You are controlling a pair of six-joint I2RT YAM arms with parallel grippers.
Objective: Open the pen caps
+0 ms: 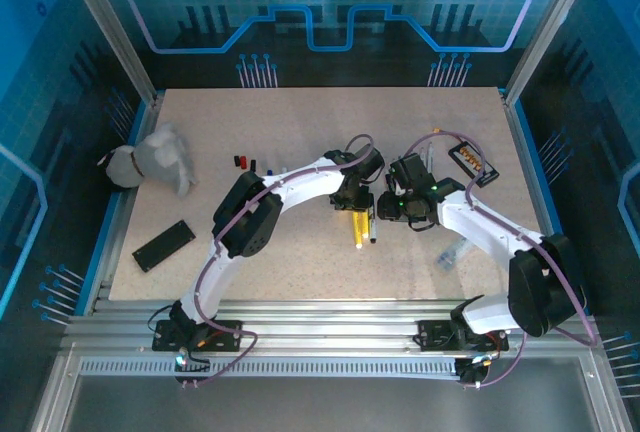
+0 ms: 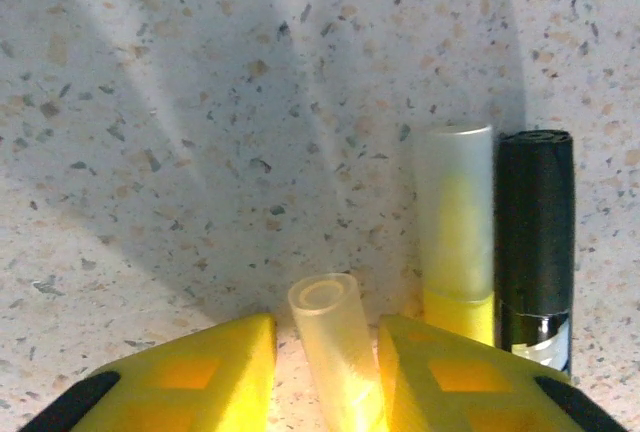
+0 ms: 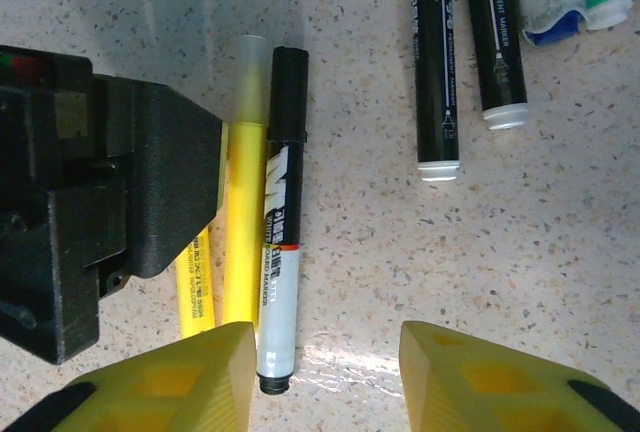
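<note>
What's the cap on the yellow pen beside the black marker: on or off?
On: the frosted cap covers the tip of the yellow pen, seated against its body.

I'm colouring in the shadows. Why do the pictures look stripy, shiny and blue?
Left wrist view: soft grey shadow bands fan across the speckled table, and the near yellow fingers look blurry. Right wrist view: white glare on the table beside the black marker. Top external view: blue glow on the walls.

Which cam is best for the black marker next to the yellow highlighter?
Right wrist: the black marker shows end to end, label included. Left wrist catches just its capped end; top external gives a thin dark sliver.
</note>
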